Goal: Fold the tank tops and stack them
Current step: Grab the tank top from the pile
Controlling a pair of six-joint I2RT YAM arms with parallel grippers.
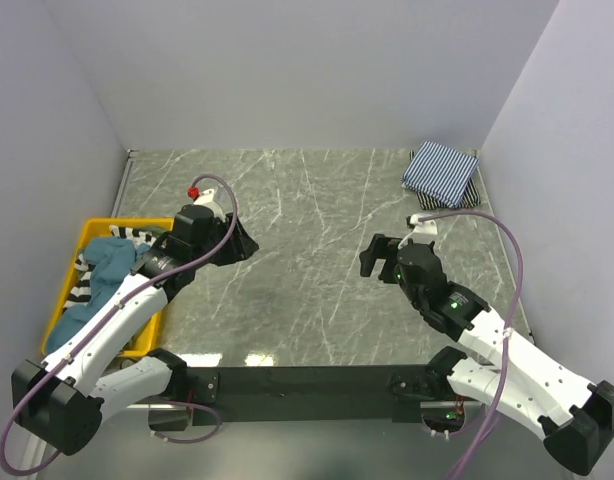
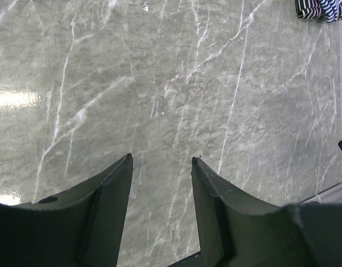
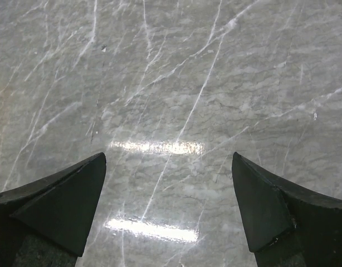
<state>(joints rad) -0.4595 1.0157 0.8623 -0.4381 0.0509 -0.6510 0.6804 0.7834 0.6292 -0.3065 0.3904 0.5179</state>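
The left gripper hangs partly spread and empty at mid-left, and the right gripper gapes wide at mid-right. A folded pinstriped tank top lies upper right, perhaps atop another. A teal tank top sits in the yellow bin at left.

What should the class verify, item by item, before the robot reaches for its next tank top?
1. Left gripper open and empty: ok.
2. Right gripper open and empty: ok.
3. Unfolded tops in the yellow bin: ok, the teal top and the black-and-white striped top lie there.
4. Folding space on the table between the grippers is bare: ok.
5. Folded pinstriped top lies flat in the far right corner: ok.
6. Left gripper above the bin, ready to pick: not ok, it is over the table beside the bin.
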